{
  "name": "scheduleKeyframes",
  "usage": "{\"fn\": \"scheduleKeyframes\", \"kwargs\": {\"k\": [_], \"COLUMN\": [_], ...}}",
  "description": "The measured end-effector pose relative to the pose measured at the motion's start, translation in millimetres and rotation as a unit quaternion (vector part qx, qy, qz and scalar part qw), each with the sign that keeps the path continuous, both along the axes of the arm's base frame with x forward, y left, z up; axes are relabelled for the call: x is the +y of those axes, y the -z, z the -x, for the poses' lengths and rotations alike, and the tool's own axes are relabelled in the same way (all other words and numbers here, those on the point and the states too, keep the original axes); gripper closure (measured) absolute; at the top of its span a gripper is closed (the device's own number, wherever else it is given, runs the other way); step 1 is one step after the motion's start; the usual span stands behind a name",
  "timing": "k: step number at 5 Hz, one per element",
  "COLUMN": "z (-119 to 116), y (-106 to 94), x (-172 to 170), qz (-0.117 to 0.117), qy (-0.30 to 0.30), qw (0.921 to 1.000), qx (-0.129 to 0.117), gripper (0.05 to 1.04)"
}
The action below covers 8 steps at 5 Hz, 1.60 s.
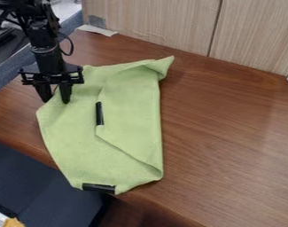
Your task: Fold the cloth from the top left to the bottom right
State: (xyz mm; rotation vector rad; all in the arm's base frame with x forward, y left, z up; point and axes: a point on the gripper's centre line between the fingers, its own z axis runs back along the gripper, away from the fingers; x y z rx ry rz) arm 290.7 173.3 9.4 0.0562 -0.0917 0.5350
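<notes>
Lying partly folded on a wooden counter [229, 133], toward nine o'clock from the view's center, a green cloth [69, 133] bears a broad flap [131, 111] turned in from its three o'clock side. A black strip [99, 113] sits upright on the flap's loose edge near the cloth's middle, and a second strip [99, 188] marks the hem at about seven o'clock, where the fabric reaches the counter's edge. A pointed corner [164, 65] juts out at one o'clock.

The requested fold, from top left to bottom right, appears unfinished. One layer is doubled over, but the section toward ten o'clock lies spread out, and no corner from there rests at the cloth's four or five o'clock side. Left to do, by the look of it: grip that upper-left section, carry it across toward five o'clock and lay it down. The flap may need straightening too.

At the cloth's ten o'clock edge, the black claw [56, 101] points downward with its fingers apart, seemingly released, though whether any fabric is caught between them is impossible to tell. Above it, the robot arm [44, 40] enters from eleven o'clock. Pale wall panels [157, 22] stand beyond, toward one o'clock.
</notes>
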Motion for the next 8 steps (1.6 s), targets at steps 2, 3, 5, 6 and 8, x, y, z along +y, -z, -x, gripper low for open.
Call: {"fn": "scheduleKeyframes", "kwargs": {"k": [2, 3, 5, 6, 8], "z": [3, 3, -16, -25, -41], "y": [-8.5, -32.2, -94.7, -106.0, -67.8], "x": [-3, -1, -47, -87, -148], "qz": [0.015, -0.007, -0.014, 0.008, -0.022], "qy": [0.002, 0.005, 0.045, 0.073, 0.133], "qw": [0.9998, 0.9998, 0.9974, 0.9950, 0.9886], "qx": [-0.011, -0.021, -0.054, -0.067, -0.068], "gripper": [0.984, 1.003, 1.005, 1.005, 1.005]}}
